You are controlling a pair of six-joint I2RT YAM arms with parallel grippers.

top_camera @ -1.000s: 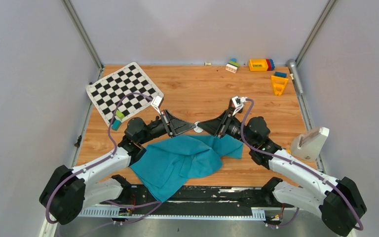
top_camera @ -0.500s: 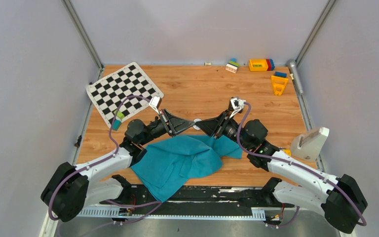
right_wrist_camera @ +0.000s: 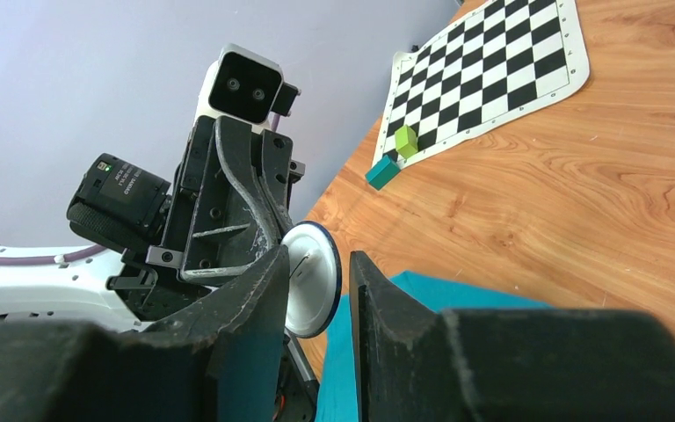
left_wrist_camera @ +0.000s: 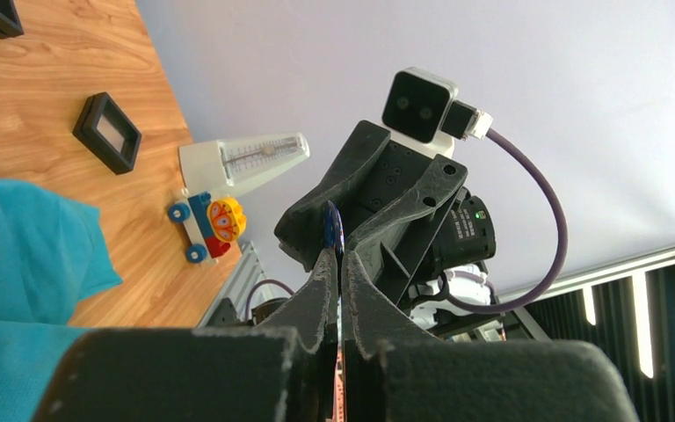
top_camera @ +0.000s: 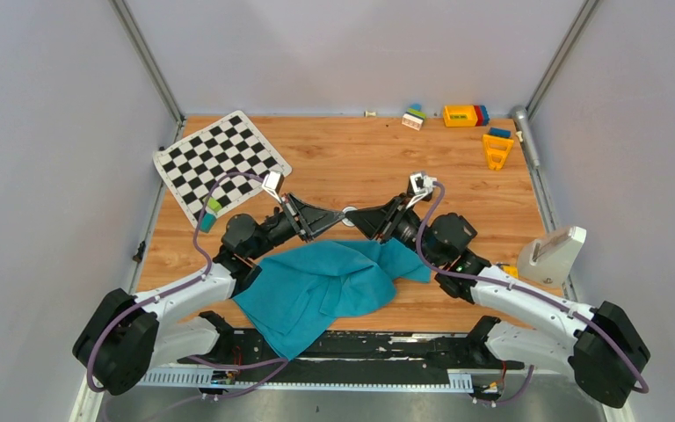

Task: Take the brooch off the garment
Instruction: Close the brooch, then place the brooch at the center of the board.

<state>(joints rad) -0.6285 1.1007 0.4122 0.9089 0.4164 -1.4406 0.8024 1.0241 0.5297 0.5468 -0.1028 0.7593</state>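
brooch (right_wrist_camera: 310, 280), dark-rimmed white disc, clamped in left gripper (left_wrist_camera: 341, 259).

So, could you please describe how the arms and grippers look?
The left arm and right arm have white links, black joints and a purple cable each. The left gripper and right gripper are black wedges, each carrying a white camera.

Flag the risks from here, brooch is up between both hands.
1. The left hand pinches the round white brooch with a dark blue rim only by its thin edge, so it may twist or slip out.
2. The right hand has its jaws apart at the disc. Closing off-centre could knock it free, down onto the teal-blue fabric shirt or the wooden table.
3. The hands sit tip to tip, so a small overshoot could make them collide.
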